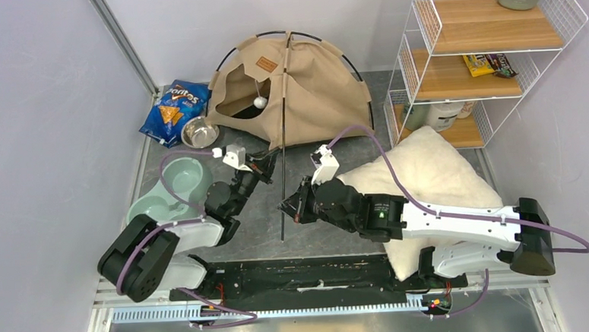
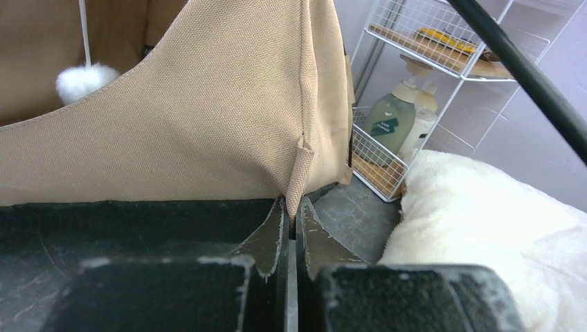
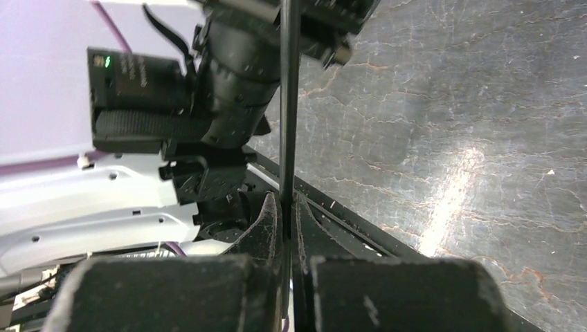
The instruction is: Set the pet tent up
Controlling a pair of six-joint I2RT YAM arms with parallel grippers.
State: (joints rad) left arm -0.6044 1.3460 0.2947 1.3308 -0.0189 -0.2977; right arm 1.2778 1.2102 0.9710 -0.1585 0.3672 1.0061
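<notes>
The tan canvas pet tent (image 1: 295, 90) stands at the back of the table, with its arched doorway and a hanging white pom-pom (image 1: 259, 102) facing left. A curved black pole arcs over it. A second, straight black pole (image 1: 284, 144) slants from the tent's top toward the front, its near end in the air. My left gripper (image 1: 268, 160) is at the tent's front edge. In the left wrist view my left gripper (image 2: 293, 207) is shut on a small fabric loop (image 2: 300, 162) at the bottom of a seam. My right gripper (image 1: 286, 209) is shut on the straight pole (image 3: 289, 104) near its front end.
A fluffy white pillow (image 1: 429, 182) lies under the right arm. A wire shelf (image 1: 483, 49) with bottles (image 2: 391, 121) stands at the back right. A blue chip bag (image 1: 174, 111), a metal bowl (image 1: 199, 131) and a green double bowl (image 1: 172, 189) sit left.
</notes>
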